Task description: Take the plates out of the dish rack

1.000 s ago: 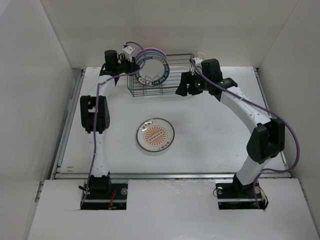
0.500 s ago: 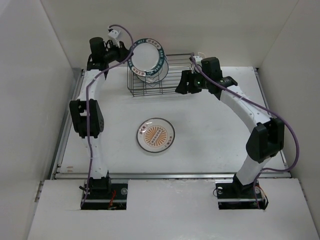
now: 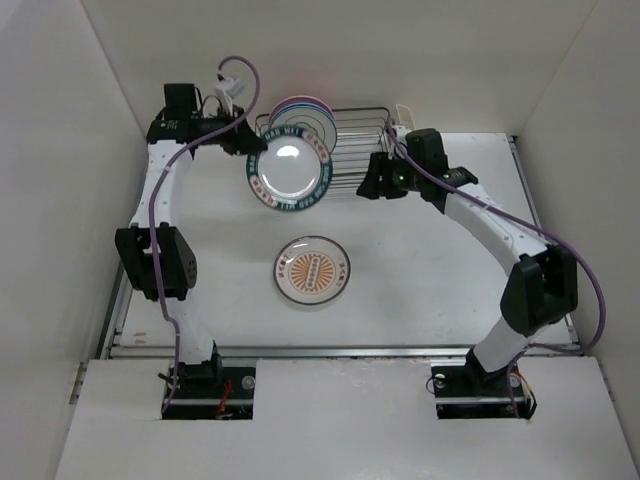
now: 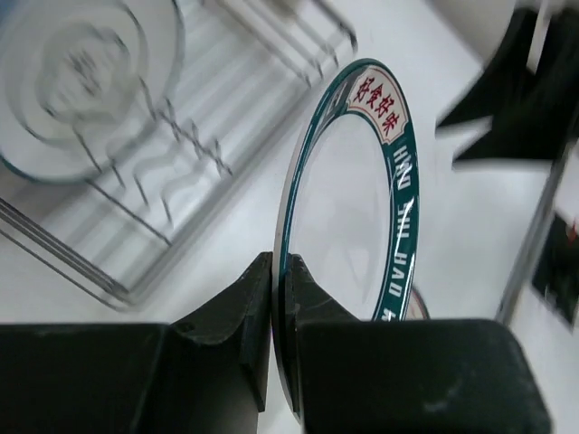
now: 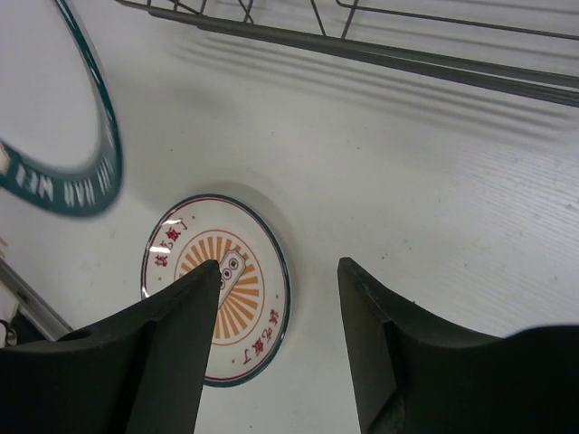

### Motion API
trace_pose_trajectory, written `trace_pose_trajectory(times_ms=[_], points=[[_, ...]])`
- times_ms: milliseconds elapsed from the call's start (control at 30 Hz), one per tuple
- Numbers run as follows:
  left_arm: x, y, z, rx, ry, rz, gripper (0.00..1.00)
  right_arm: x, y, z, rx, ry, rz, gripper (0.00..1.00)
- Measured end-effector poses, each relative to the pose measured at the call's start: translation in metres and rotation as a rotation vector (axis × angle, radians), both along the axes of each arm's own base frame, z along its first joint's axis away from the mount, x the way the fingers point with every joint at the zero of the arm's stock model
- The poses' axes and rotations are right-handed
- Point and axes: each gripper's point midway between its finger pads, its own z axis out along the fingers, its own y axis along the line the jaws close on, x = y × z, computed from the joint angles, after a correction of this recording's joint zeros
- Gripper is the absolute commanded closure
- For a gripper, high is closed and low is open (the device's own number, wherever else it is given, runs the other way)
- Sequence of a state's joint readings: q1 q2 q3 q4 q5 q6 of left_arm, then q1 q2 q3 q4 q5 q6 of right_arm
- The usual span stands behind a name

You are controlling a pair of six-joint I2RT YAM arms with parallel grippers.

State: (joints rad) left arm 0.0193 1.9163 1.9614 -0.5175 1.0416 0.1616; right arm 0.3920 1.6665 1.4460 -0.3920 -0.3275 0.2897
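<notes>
The teal-rimmed plate (image 3: 288, 172) should be lowered slowly and levelled before release, landing beside (not on) the orange-motif plate (image 3: 312, 270) mid-surface (image 3: 430, 280). The left fingers (image 4: 226, 316) pinch its rim, holding it aloft just before the dish rack (image 3: 358, 150) toward the far-left corner. The left arm (image 3: 160, 200) is stretched far, wrist turned inward. The right fingers (image 5: 172, 353) stand parted and empty.

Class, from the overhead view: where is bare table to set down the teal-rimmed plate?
Free: table left and right of the orange-centred plate. Crowded: the back, where rack, teal-rimmed plate, left pincer and right pincer gather.
</notes>
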Motion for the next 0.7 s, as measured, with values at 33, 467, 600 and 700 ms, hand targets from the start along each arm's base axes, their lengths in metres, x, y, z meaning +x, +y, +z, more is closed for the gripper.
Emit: trace_pose_trajectory(times_ms=[33,467,600,700], points=[[-0.017,-0.001,-0.016,0.044,0.032,-0.045,1.0,-0.003,-0.003,0.003,-0.001,-0.006,-0.013,0.4],[-0.185,-0.052,-0.197,0.28,0.465,-0.458,1.0,-0.005,-0.026,0.013,0.009,-0.035,-0.184,0.4],[-0.176,-0.067,-0.208,0.297,0.436,-0.428,1.0,-0.003,-0.028,0.012,0.01,-0.034,-0.206,0.4],[-0.165,-0.069,-0.212,0.29,0.434,-0.377,1.0,-0.002,-0.03,0.007,0.008,-0.029,-0.223,0.4]])
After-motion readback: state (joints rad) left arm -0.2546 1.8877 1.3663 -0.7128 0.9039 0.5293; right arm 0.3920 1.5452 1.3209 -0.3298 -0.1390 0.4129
